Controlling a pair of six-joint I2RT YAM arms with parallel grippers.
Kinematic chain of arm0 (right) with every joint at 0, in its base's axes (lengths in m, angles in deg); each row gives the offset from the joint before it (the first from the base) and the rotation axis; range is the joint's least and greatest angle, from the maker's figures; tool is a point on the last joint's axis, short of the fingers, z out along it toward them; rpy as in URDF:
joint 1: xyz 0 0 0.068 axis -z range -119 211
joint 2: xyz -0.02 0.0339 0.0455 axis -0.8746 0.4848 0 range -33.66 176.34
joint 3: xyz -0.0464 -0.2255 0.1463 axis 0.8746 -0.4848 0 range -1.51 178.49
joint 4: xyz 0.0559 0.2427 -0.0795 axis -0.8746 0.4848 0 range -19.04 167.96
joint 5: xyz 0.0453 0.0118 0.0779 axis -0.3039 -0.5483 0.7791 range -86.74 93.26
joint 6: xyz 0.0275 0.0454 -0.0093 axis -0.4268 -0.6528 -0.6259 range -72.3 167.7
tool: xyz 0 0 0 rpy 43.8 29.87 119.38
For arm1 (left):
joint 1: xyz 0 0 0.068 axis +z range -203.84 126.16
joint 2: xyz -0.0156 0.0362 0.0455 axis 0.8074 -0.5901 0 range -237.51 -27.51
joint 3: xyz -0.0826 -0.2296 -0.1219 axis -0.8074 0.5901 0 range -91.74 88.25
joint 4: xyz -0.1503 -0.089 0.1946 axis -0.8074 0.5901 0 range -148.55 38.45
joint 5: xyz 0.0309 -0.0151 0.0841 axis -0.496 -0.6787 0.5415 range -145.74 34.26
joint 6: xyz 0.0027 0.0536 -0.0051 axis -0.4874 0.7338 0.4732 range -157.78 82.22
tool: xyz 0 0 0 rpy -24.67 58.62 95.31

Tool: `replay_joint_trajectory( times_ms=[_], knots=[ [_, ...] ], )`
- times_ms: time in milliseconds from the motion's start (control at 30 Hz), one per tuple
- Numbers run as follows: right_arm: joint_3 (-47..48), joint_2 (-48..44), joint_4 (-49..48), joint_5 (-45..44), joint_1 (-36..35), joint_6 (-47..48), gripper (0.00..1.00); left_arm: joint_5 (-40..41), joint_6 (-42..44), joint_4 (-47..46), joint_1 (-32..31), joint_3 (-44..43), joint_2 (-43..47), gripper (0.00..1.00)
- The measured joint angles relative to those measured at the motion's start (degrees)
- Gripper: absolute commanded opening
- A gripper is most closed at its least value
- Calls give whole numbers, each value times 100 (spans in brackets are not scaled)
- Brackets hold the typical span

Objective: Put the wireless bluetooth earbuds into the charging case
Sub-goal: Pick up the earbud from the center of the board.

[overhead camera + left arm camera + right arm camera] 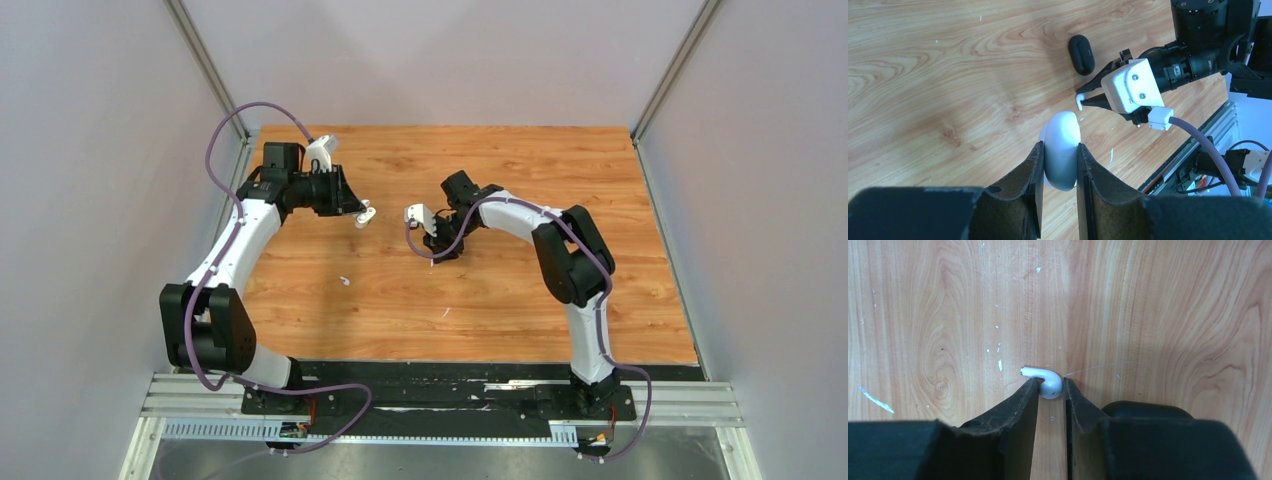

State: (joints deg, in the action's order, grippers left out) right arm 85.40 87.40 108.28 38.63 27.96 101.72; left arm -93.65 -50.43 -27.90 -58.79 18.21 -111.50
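Note:
My left gripper [1060,150] is shut on a rounded white charging case [1064,135] and holds it above the table; the top view shows that case [366,213] at the gripper's tip. Whether its lid is open I cannot tell. My right gripper [1050,383] is down at the wood, its two fingertips pressed against either side of a white earbud [1048,381] whose stem points left. From the left wrist view, the same earbud [1079,101] shows at the right gripper's tips. A second white earbud [344,281] lies loose on the table, nearer the left arm.
A closed black case [1081,54] lies on the wood just beyond the right gripper, and is partly hidden behind its right finger [1148,409]. The wooden table [500,290] has grey walls on three sides and a black rail at the near edge.

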Motion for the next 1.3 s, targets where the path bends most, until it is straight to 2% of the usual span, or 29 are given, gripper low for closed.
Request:
replay_joint_trajectory(
  times_ms=[100,233,367,500,667,833,967,1300],
  knots=[
    [-13,-17,-9,-24,-9,0,7,0,-2,0,0,2,0,0],
    [-24,-31,-35,-59,-22,-48,0,-2,-7,-9,0,4,0,0],
    [-114,-140,-136,-289,-59,-146,0,11,-114,-85,0,15,-7,0],
    [-483,-662,-485,-730,-85,-304,0,105,-339,-240,-68,0,-127,0],
    [-1403,-2212,-1965,-1322,-151,-452,0,216,-673,-385,-411,-328,-758,0],
    [-2686,-3556,-4754,-1921,-592,7,0,179,-1034,-544,-785,-640,-1235,0],
    [-3421,-3606,-6223,-2107,-1051,557,0,46,-1228,-645,-949,-920,-1478,0],
    [-3694,-3351,-7243,-2358,-1187,1217,0,-236,-1456,-782,-1045,-1189,-1578,0]
  ],
)
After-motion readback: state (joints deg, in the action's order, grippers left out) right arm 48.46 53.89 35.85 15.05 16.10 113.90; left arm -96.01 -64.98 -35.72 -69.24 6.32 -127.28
